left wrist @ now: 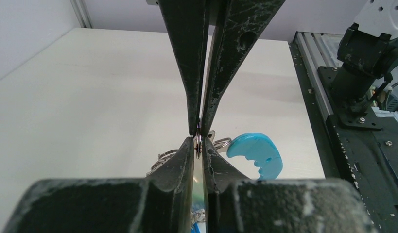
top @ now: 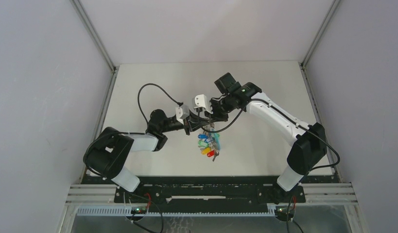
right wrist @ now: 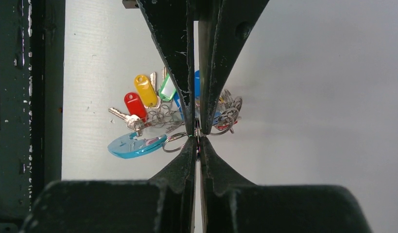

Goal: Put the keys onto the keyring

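My left gripper (top: 193, 127) and right gripper (top: 209, 119) meet tip to tip above the middle of the table. In the left wrist view the left gripper (left wrist: 199, 139) is shut on the thin edge of the keyring (left wrist: 202, 187), seen edge-on between the jaws. In the right wrist view the right gripper (right wrist: 197, 134) is shut on the same thin ring edge. The keys (top: 209, 144) bunch just below, with yellow (right wrist: 146, 91), red (right wrist: 133, 104) and green (right wrist: 166, 90) tags and a turquoise crescent tag (right wrist: 133, 144), also in the left wrist view (left wrist: 255, 154). Whether they touch the table I cannot tell.
The white table (top: 153, 82) is walled in by grey panels on the left, back and right. A black rail (left wrist: 342, 145) with the arm bases runs along the near edge. A black cable (top: 144, 99) loops over the left arm.
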Controlling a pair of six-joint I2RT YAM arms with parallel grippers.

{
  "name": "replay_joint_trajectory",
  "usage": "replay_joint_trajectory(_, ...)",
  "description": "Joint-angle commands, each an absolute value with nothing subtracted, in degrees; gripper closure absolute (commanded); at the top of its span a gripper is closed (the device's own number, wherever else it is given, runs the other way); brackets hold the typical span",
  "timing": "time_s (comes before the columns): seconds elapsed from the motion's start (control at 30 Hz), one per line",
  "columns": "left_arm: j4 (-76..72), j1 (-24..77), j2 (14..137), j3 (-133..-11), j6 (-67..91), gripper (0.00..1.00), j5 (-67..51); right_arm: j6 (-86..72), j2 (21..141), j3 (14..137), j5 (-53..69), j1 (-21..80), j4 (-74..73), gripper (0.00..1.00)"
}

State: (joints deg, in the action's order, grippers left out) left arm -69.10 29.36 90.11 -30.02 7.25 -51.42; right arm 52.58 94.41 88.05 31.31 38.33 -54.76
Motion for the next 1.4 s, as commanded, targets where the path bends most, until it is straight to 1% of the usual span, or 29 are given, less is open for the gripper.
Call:
replay_joint_trajectory(0.0, -64.0, 30.0, 87.6, -31.7, 3.0, 0.85, -51.2, 53.3, 94.0, 91.3, 31.8, 39.1, -54.5, 1.0)
replay_joint_trajectory(0.1, -62.0, 30.2, 86.9, -32.1, 1.8, 0.87, -50.4, 53.3, 93.9, 91.3, 31.8, 39.5, -54.5, 1.0)
replay_joint_trajectory(0.2, -61.9, 30.4, 86.4, -32.4, 1.7, 0.92, -50.0, 53.3, 93.9, 91.4, 32.1, 39.9, -54.3, 1.0)
replay_joint_trajectory(0.3, -61.9, 30.9, 86.5, -32.6, 1.7, 1.0, -50.1, 52.8, 93.9, 91.3, 32.1, 40.2, -53.7, 1.0)
replay_joint_trajectory(0.43, -63.1, 31.0, 86.2, -31.1, 1.2, 1.0, -47.8, 50.3, 91.6, 89.1, 31.4, 39.3, -50.9, 0.99)
replay_joint_trajectory(0.57, -70.3, 30.7, 86.6, -29.4, 3.9, 1.0, -46.3, 48.0, 87.0, 83.6, 34.8, 35.6, -46.6, 0.76)
replay_joint_trajectory(0.67, -75.2, 30.3, 87.6, -28.6, 6.4, 1.0, -46.2, 47.0, 84.1, 78.7, 39.9, 32.4, -43.1, 0.66)
replay_joint_trajectory(0.73, -77.1, 30.2, 88.1, -28.2, 7.2, 1.0, -46.2, 46.3, 83.1, 76.0, 43.6, 30.3, -40.4, 0.63)
replay_joint_trajectory(0.9, -77.9, 30.2, 88.5, -28.1, 7.4, 1.0, -46.7, 43.6, 83.3, 72.6, 50.1, 26.7, -34.6, 0.59)
replay_joint_trajectory(1.17, -77.9, 30.2, 88.9, -28.3, 7.4, 1.0, -46.9, 43.8, 86.0, 72.6, 55.6, 26.0, -32.5, 0.59)
replay_joint_trajectory(1.27, -77.9, 30.2, 88.9, -28.4, 7.3, 1.0, -47.0, 43.7, 87.0, 72.8, 56.5, 25.8, -32.1, 0.6)
replay_joint_trajectory(1.37, -77.9, 30.2, 88.9, -28.4, 7.4, 1.0, -47.3, 43.7, 88.1, 73.3, 56.9, 25.8, -32.5, 0.64)
